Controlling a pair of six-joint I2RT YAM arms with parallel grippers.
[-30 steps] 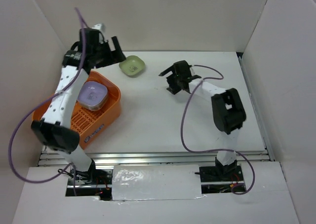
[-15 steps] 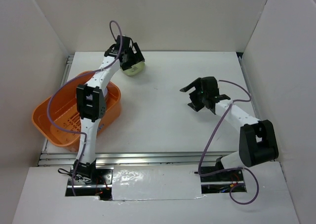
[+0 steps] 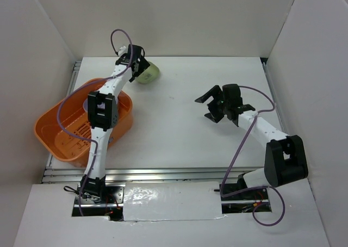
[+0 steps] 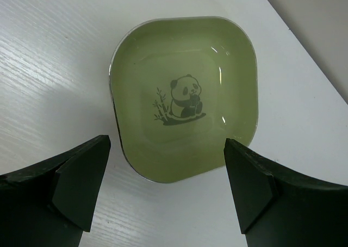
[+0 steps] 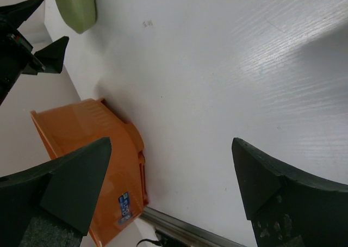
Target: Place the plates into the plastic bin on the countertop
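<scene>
Pale green rounded-square plate with grey panda print (image 4: 185,97) is noted lying on the white bench (image 3: 179,133), upper left of the top view, just beyond the orange slotted plastic bin (image 3: 68,119). Left hand (image 4: 168,184) is spread wide, fingers flanking the plate's near edge, apart from it. Right hand (image 3: 216,103) is likewise spread wide, nothing held, right of centre.

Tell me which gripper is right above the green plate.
The left gripper, open just over the green plate; the right gripper hangs apart over bare table.
</scene>
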